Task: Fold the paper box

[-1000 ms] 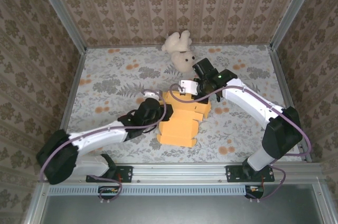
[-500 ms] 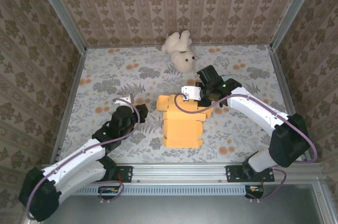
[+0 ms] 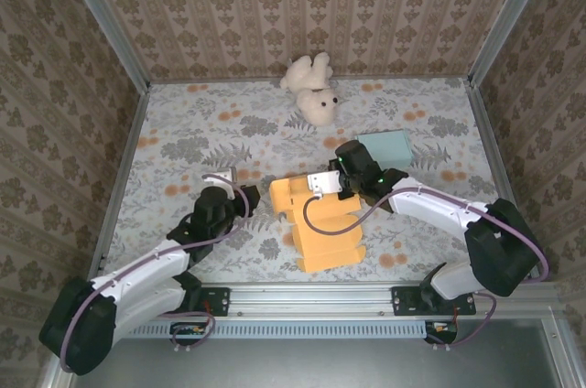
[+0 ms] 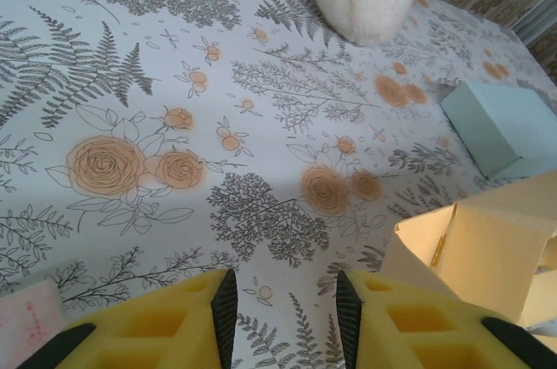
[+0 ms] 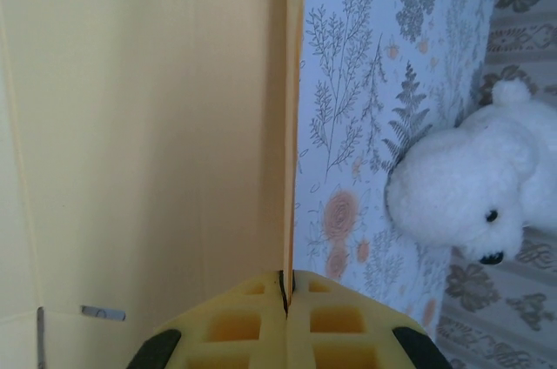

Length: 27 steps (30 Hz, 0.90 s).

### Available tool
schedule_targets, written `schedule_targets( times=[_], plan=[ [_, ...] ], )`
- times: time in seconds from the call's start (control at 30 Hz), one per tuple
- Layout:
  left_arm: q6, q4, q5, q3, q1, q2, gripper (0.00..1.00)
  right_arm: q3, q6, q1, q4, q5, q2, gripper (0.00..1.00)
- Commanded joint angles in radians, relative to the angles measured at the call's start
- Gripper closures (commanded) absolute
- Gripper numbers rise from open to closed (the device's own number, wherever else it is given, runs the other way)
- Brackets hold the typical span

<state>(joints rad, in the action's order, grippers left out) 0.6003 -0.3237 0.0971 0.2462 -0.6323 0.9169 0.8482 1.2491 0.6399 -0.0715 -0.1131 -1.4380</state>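
The orange paper box (image 3: 327, 231), partly folded, stood on the floral counter (image 3: 183, 136) in the lower middle of the overhead frame, with its back wall and the flap at its upper left raised. The right hand (image 5: 286, 286) reached in from the right, its 2 yellow fingers (image 5: 228, 325) pressed together on the thin upright edge of a box panel; that panel filled the left half of its wrist view. The left hand (image 4: 285, 301) hovered over bare counter just left of the box, its fingers spread with nothing between them, and a corner of the box showed at the lower right of its wrist view. A white plush bear (image 3: 311, 93) lay at the upper middle of the overhead frame, near the back wall. A small pale blue box (image 3: 385, 144) sat just right of centre, beside the right arm and apart from the paper box.
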Motion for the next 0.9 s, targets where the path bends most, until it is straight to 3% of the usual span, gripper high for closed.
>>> schedule_targets(
  times=[0.0,0.2,0.5,0.87],
  plan=[
    [-0.033,-0.05,0.039,-0.018,0.005,0.03,0.62,-0.027,0.059,0.009,0.146,-0.061,-0.025,1.0],
    [-0.044,-0.102,0.055,-0.029,-0.003,0.102,0.62,-0.088,0.064,0.043,0.271,-0.099,-0.038,1.0],
    [-0.049,-0.128,0.113,-0.021,-0.008,0.151,0.63,-0.215,0.061,0.105,0.682,-0.213,-0.07,1.0],
    [-0.082,-0.14,0.157,-0.02,-0.007,0.173,0.63,-0.349,0.108,0.169,1.123,-0.357,-0.243,1.0]
  ],
)
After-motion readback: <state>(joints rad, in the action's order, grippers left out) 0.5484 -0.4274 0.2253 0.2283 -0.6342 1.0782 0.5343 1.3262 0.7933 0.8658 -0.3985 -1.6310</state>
